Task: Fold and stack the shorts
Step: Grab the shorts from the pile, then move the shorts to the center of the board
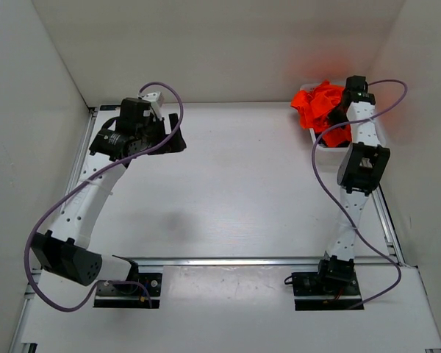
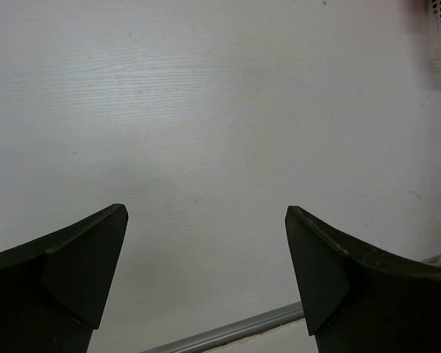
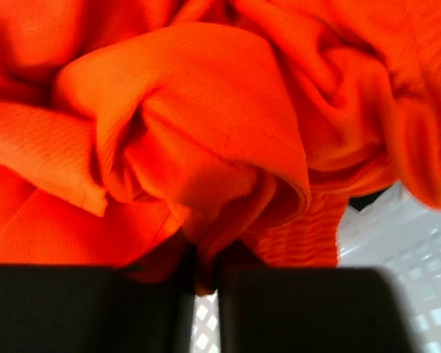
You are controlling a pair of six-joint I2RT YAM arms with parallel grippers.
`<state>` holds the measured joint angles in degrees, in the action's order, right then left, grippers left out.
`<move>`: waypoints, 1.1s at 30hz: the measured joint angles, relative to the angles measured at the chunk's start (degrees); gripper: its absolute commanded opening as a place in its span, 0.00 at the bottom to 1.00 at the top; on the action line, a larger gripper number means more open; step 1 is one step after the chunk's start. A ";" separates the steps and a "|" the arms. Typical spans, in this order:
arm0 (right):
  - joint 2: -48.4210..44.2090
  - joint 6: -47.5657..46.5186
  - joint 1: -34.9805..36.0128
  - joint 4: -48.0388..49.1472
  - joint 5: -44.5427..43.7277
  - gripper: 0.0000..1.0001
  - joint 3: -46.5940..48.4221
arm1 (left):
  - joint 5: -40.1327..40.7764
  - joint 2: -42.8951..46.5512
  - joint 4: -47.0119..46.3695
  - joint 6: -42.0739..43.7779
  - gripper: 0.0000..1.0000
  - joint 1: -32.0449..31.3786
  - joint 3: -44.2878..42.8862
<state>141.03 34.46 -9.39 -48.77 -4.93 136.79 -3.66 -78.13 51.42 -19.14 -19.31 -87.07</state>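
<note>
The neon-orange shorts (image 1: 320, 103) lie crumpled in a white lattice basket (image 1: 325, 145) at the far right corner of the table. In the right wrist view the shorts (image 3: 206, 132) fill the frame, bunched in folds. My right gripper (image 3: 207, 268) is shut on a fold of that fabric, which is pinched in the narrow gap between its black fingers. From above, the right gripper (image 1: 338, 115) reaches down into the heap. My left gripper (image 1: 173, 131) hangs over the far left of the table, and its wrist view shows it open (image 2: 206, 213) with only bare tabletop between its fingers.
The basket's white lattice floor (image 3: 408, 279) shows under the shorts. White walls enclose the table on three sides. A metal rail (image 1: 228, 260) runs across near the arm bases, and the same rail (image 2: 228, 332) shows below the left fingers.
</note>
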 measured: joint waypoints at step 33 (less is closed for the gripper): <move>-56.50 -9.70 31.15 8.85 11.96 0.61 -44.87 | -6.58 5.70 7.08 -2.05 1.00 13.31 0.63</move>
<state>84.53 24.75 21.76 -39.92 7.03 91.92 -10.24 -72.42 58.50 -21.19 -6.00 -86.43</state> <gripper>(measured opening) 0.607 1.000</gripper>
